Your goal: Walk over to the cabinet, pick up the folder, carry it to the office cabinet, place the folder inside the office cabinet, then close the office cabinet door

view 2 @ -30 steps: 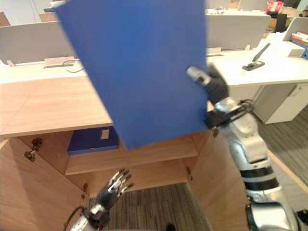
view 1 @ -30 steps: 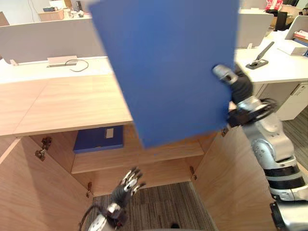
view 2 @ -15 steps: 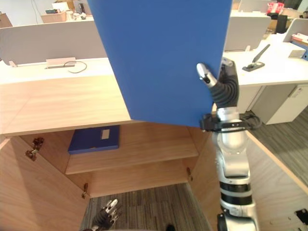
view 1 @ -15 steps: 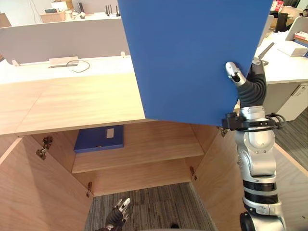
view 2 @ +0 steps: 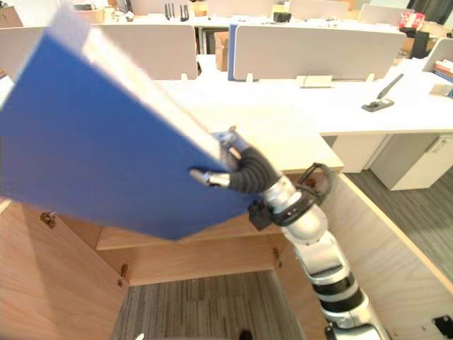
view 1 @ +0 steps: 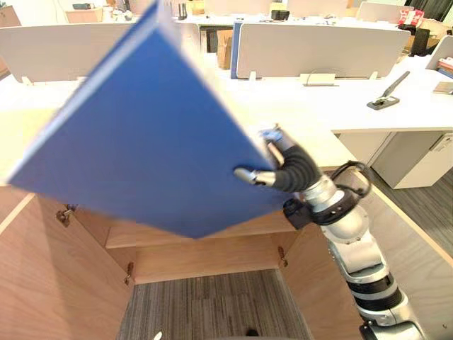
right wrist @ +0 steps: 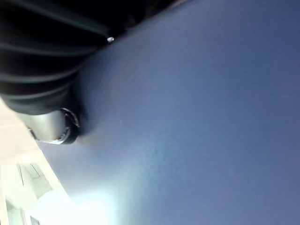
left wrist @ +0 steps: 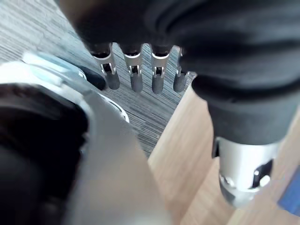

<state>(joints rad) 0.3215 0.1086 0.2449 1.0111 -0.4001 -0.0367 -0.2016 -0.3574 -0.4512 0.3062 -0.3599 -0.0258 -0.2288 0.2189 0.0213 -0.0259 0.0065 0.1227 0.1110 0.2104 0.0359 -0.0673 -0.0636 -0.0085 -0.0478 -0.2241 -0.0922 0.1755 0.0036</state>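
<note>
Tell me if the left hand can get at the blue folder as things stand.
Probably not yet. The left hand hangs low over the carpet, fingers straight, while the right hand grips the folder up before the open cabinet. Nothing seems in between; the arm would need raising.

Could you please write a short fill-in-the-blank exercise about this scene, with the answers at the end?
1. The colour of the folder is ____.
2. It is gripped by the ____ robot hand.
3. The cabinet below it stands ____.
4. The left robot hand holds ____.

Answers: blue; right; open; nothing.
</note>
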